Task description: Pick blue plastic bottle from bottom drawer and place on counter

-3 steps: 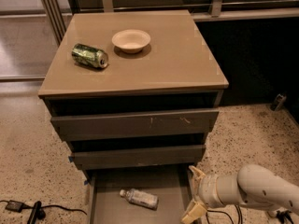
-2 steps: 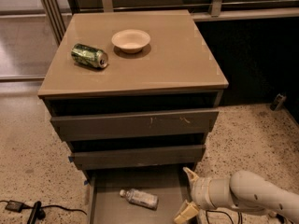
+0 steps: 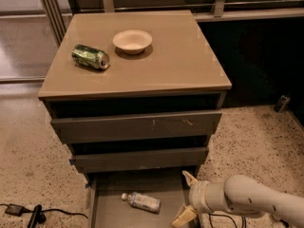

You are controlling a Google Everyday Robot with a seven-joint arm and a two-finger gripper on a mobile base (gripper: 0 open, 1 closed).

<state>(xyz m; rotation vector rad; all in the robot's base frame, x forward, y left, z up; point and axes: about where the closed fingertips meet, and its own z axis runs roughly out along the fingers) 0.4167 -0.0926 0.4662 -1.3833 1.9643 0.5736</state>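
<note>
The blue plastic bottle lies on its side on the grey floor of the open bottom drawer, cap toward the left. My gripper is at the drawer's right side, a little to the right of the bottle and not touching it. Its two tan fingers are spread apart and empty. The arm comes in from the lower right. The counter is the tan top of the cabinet above.
A green metal can lies on its side on the counter's left part. A white bowl stands at the counter's back middle. Two shut drawers with scuffed fronts sit above the open one. Cables lie on the floor at lower left.
My gripper and arm have moved left, toward the drawer and closer to the bottle. The bottle, can and bowl have not moved.
</note>
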